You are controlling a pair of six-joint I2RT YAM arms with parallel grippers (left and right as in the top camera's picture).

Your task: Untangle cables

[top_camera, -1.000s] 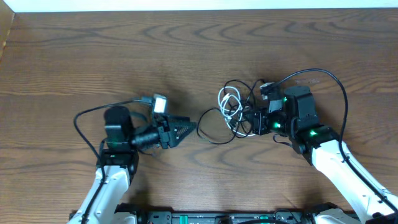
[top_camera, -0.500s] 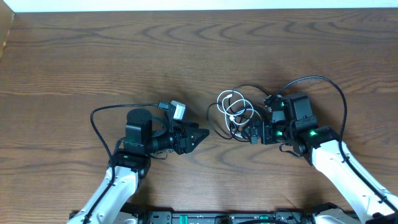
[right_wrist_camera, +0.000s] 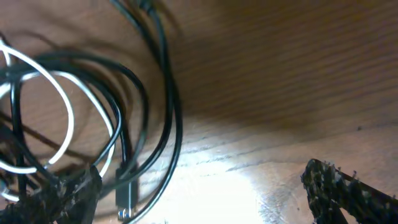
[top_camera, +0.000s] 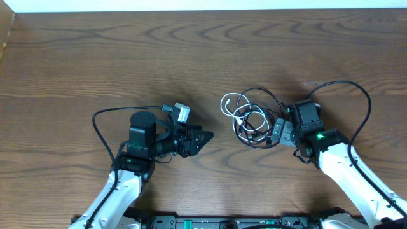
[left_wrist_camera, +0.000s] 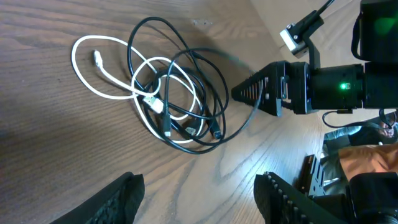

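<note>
The cables lie in one tangle on the table, a thin white cord looped through a thin black cord. My left gripper points at the tangle from the left, a short way off. In its wrist view the gripper is open with only bare wood between the fingers. My right gripper sits at the tangle's right edge and is open wide. In the right wrist view a black loop and a small black plug lie on the wood just inside its left finger, ungripped.
Thicker black wires arc from each arm's wrist camera. The table's far edge runs along the top. Wood surface surrounds the tangle on all sides.
My right gripper was shut in the tangle; it has opened and drawn back to the right, and the tangle shifted right with it. The left arm moved right, then held still.
</note>
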